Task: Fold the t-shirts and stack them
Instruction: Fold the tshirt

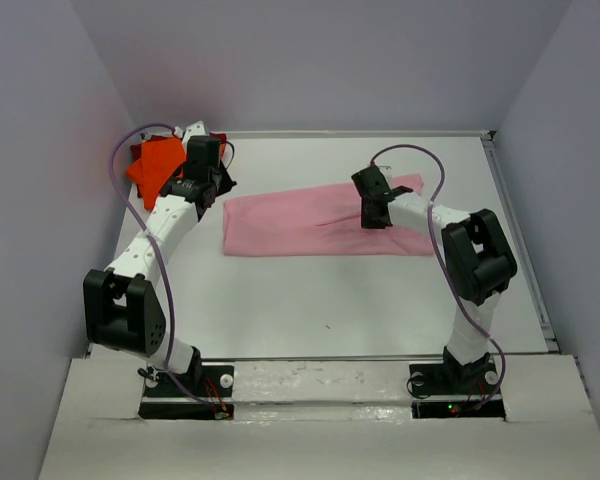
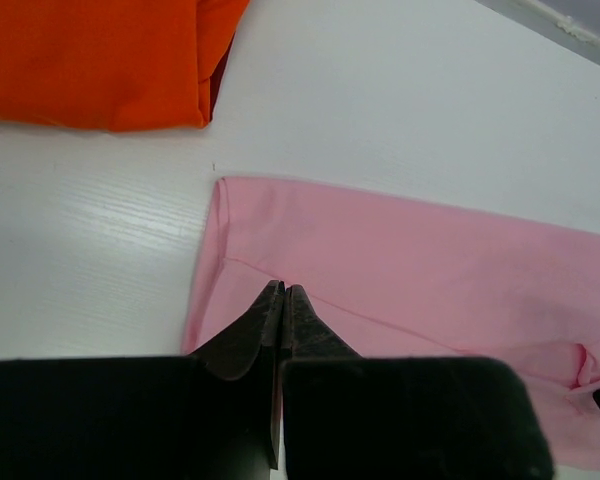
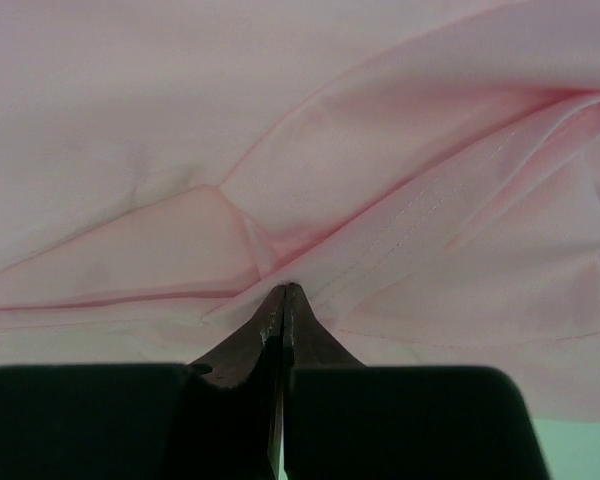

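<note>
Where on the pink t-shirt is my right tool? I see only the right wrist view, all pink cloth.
Observer: The right tool is shut on the pink t-shirt, on its right half, midway between near and far edges.
Operator: And the left tool?
Observer: The left tool is shut at the shirt's left end; it holds no cloth.
Operator: Are other shirts there?
Observer: An orange t-shirt lies folded in the far left corner, a dark red one showing under it.
</note>
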